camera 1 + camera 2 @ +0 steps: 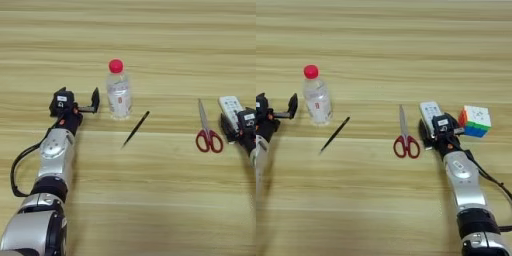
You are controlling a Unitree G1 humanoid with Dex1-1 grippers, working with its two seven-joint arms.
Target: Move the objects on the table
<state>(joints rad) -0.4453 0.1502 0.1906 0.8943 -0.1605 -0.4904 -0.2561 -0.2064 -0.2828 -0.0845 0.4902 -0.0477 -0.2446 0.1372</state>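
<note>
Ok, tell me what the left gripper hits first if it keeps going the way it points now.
Probably nothing in view. The left gripper sits open just to the bottle's left, fingers aimed forward past it, with bare table between. Depth is hard to judge, so the gap could be small.

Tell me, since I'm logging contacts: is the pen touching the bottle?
Apart. The left eye view shows bare table between the pen and the bottle.

Both eyes looked steeply down from head height onto the table (pixel 150 210), facing twelve o'clock, near enough that wood filled each picture. They shared the bottle (pixel 118 92), pen (pixel 135 129) and scissors (pixel 405 136); toward three o'clock, only the right eye reached the colour cube (pixel 476 121).
</note>
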